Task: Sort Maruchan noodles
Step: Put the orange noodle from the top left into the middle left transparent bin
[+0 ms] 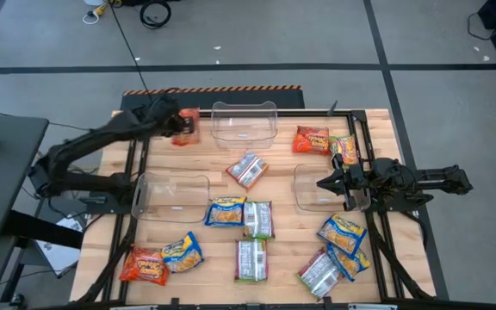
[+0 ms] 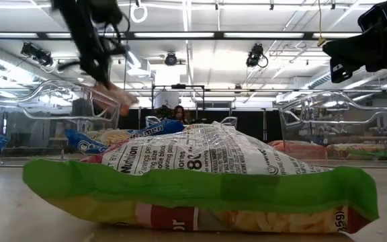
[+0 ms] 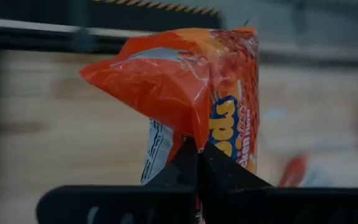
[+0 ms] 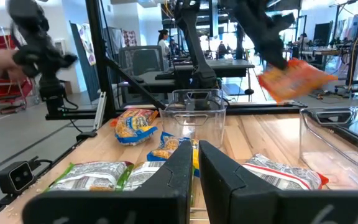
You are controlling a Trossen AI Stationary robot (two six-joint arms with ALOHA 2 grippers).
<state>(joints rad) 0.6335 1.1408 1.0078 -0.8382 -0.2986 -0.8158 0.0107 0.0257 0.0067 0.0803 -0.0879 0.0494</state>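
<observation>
Left gripper (image 1: 182, 127), far-left corner of the surface (image 1: 373, 138): fingers pinched shut on one edge of an orange-red noodle packet (image 1: 187, 127). In the left wrist view that packet (image 3: 185, 93) stood out beyond the fingertips, long axis running away from them, clear of the wood. The clear bin at the far middle (image 1: 244, 121) lay just to the packet's right, apart from it; judged the likely drop spot, so the carry would be a short sideways swing by the left arm, which was much the nearer.

Left-hand clear bin (image 1: 171, 195) sat near the left edge. Below it, an orange-red packet (image 1: 142, 266) and a blue-and-yellow packet (image 1: 182, 252) lay touching at the near-left corner.

Centre: a silver-white packet (image 1: 246, 170) lay tilted, alone; a blue-and-yellow one (image 1: 226, 212) touched a green-trimmed silver one (image 1: 258, 219); another silver one (image 1: 251, 259) lay nearer.

Right: right gripper (image 1: 324, 183) hovered over the right-hand clear bin (image 1: 313, 188), fingers nearly together, nothing in them. An orange-red packet and a green-and-yellow one lay beyond it; a cluster of blue-and-yellow and silver packets (image 1: 341, 247) lay on the near side.

Room: grey floor, taped lines, a cable.
</observation>
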